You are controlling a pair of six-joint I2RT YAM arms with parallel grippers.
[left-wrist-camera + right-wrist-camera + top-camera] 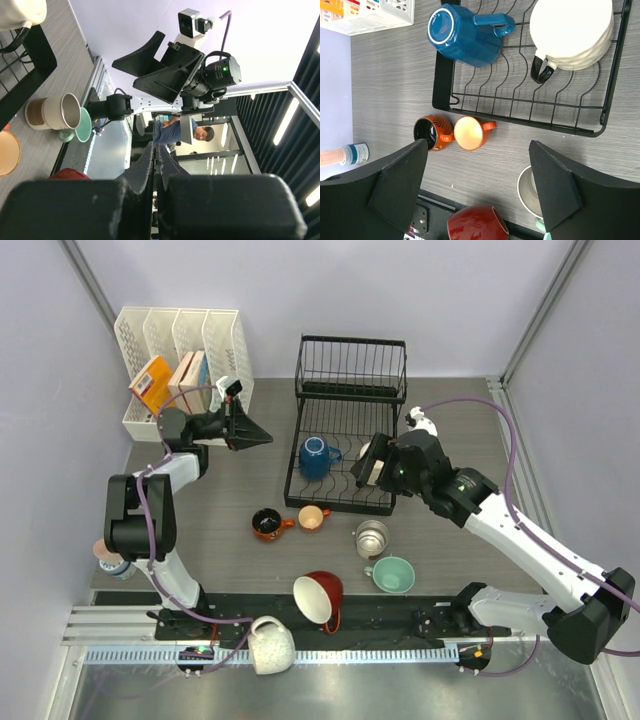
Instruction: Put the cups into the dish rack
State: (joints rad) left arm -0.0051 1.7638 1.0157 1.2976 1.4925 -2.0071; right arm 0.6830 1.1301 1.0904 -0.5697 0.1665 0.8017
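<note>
Right arm reaches in from 4 o'clock with elbow bent and wrist over right half of black wire dish rack (345, 505). Right gripper (372, 465) slants down and to the left, jaws spread wide, empty. Cream mug with dark handle (572, 30) lies in rack base, right side. Blue mug (315, 457) stands upside down in left half. Left arm is folded at table's 9 o'clock. Left gripper (266, 437) is level, aimed toward rack, fingers pressed together, holding nothing.
</note>
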